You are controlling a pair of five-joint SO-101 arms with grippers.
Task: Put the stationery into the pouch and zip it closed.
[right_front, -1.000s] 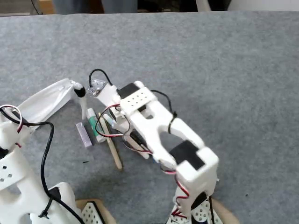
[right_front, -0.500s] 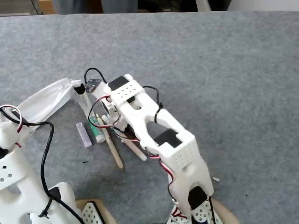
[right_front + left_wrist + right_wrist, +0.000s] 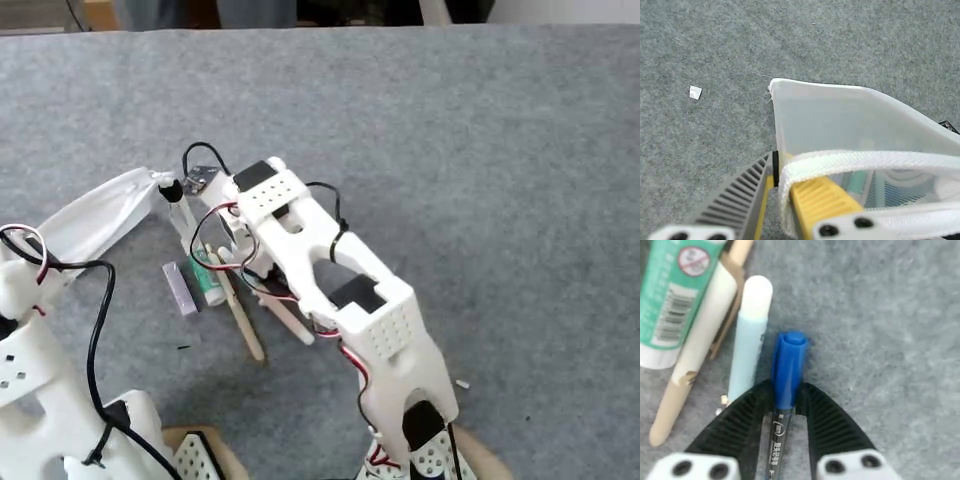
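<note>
Blue pen (image 3: pixel 788 356) nipped betw. right claw (image 3: pixel 786 390) tips

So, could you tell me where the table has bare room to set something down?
The whole far and right side of the grey mat, beyond the right arm, is bare. It is crowded between the pouch and the right hand: the glue stick, purple block, wooden stick and blue pen lie close together.

White arms (image 3: pixel 345 265), black-red cables (image 3: pixel 99 305), black ribbed right hand (image 3: pixel 786 390), grey-yellow left hand (image 3: pixel 777 172)
</note>
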